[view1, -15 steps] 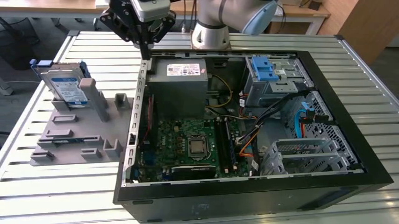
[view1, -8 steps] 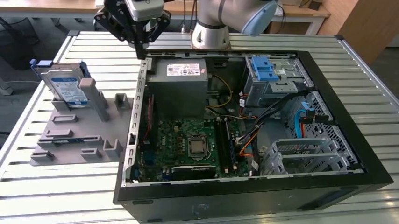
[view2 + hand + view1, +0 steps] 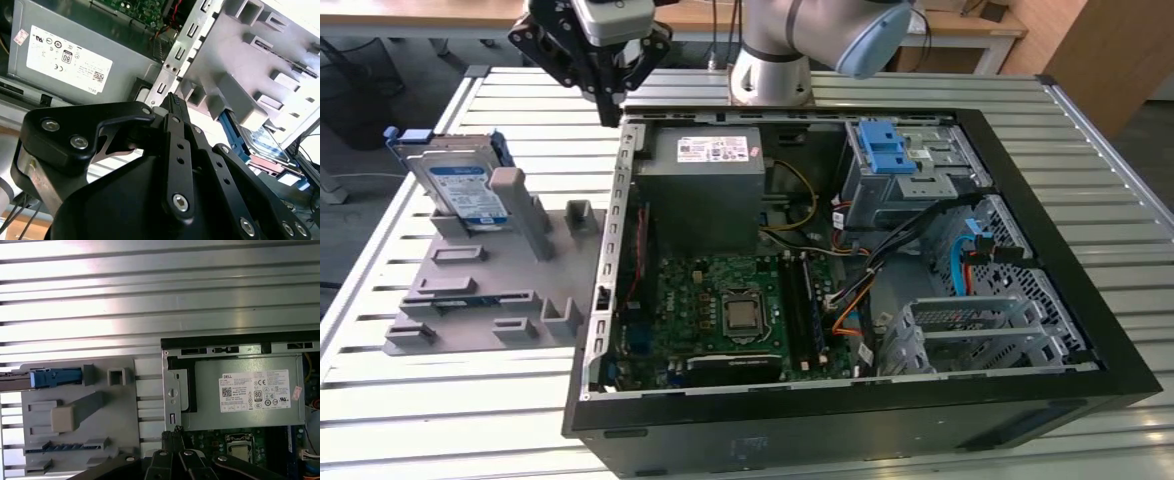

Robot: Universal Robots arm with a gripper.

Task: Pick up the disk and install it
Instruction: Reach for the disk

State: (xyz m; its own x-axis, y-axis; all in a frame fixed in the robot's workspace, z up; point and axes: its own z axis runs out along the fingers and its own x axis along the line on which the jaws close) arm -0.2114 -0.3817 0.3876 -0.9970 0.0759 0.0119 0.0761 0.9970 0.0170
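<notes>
We see the disk (image 3: pixel 458 185) as silvery metal with a glossy blue-and-white label and blue plastic rails. Its holder (image 3: pixel 467 300) looks like matt grey plastic. The counter (image 3: pixel 454 420) is ribbed bare metal with a bright sheen. We take the claw (image 3: pixel 607 115) for matt black metal, with shiny screw heads in both wrist views. The power-supply box (image 3: pixel 707 180) is dull grey sheet metal with a white paper sticker. The computer case (image 3: pixel 854 425) is matt black.
</notes>
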